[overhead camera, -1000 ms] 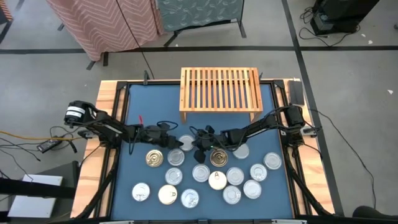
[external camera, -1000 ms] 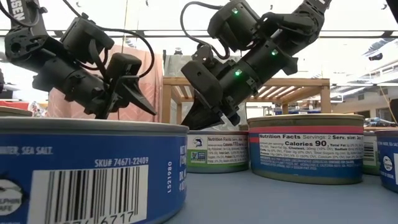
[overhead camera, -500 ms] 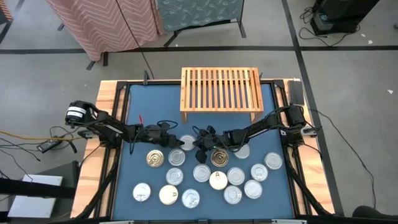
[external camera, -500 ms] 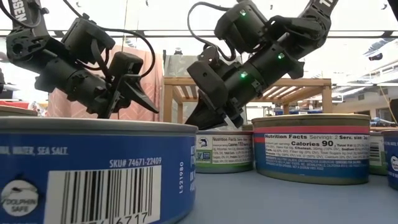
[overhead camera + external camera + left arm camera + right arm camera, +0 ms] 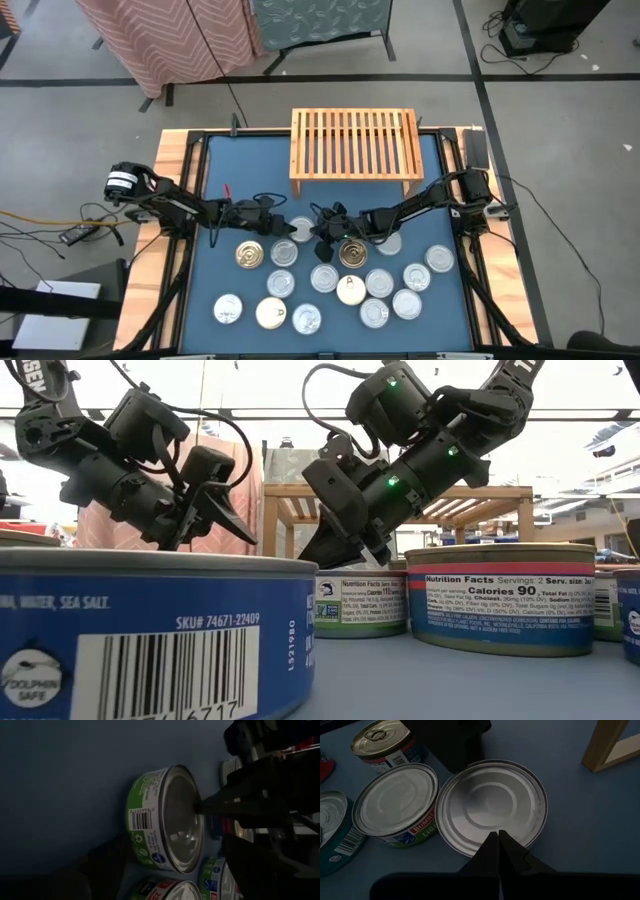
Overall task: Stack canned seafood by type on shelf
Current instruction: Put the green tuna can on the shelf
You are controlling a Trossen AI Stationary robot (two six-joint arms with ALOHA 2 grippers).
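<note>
Over the last second the shut, empty right gripper has shifted slightly to press its tip onto the silver-topped can just before the shelf, while the wide-open, empty left gripper stays beside it, so stacking has not begun.

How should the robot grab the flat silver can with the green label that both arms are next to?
Grip the green-label can by its low side wall, across its width, coming down from above. It lies flat with a wide, smooth top, so only the rim sides offer purchase. Probably use the open left end effector; the right end effector is shut.
</note>
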